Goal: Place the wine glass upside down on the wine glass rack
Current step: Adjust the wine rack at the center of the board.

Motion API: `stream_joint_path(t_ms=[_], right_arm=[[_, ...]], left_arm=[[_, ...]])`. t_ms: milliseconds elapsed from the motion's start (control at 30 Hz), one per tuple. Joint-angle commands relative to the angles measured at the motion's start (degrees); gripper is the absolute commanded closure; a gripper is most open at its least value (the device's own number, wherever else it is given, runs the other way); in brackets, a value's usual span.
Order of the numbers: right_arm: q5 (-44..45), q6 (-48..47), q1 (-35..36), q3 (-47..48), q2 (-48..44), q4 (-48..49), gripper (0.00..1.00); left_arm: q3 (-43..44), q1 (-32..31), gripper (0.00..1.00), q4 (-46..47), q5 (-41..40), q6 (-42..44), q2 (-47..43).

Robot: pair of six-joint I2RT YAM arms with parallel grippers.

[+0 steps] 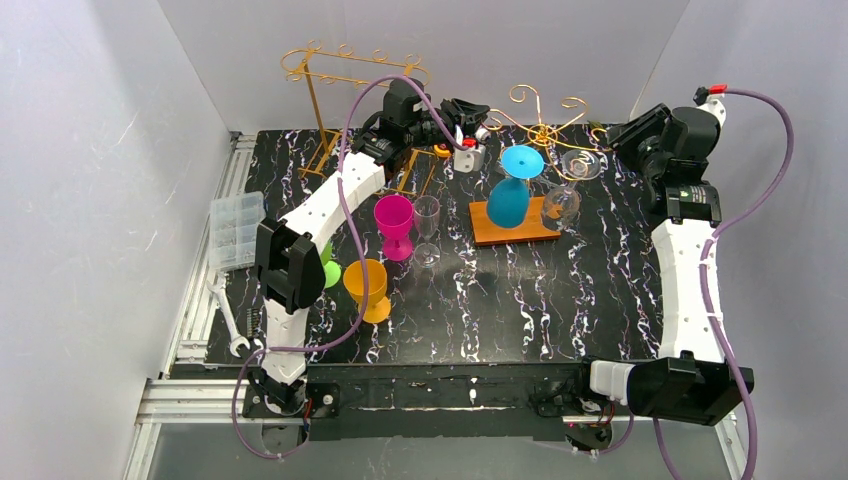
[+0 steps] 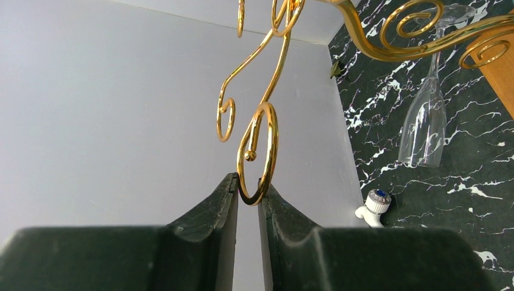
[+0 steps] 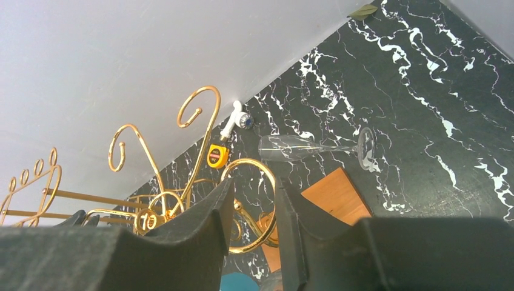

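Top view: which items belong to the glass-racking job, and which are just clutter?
Job: wine glass rack, hung clear glass, hung blue glass, upright clear glass.
Clutter: pink goblet, orange goblet, second gold rack, parts box, wrench, tape measure.

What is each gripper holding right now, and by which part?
The left gripper pinches the gold rack by a curled arm tip. The right gripper straddles another curl; whether it grips cannot be told.
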Motion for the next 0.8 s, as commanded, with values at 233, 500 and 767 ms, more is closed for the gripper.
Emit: stream_joint_path(t_ms=[233,500,767], right_arm=[[-1.01,-0.29,0.04,-2.25,0.51,2.03,0.65],[-1.40,-0.09,0.00,0.13,3.27,3.63,0.85],[-1.10,-1.34,0.04,3.79,7.70,4.27,0.92]], left_arm=[[0.13,-0.74,0.86,-0.20,0.05,-2.05,-3.02],[-1.00,-0.74,0.86,0.49,0.21,-3.67,-4.62],[-6.11,-0.74,0.87,0.90,2.01,-6.36,-9.96]])
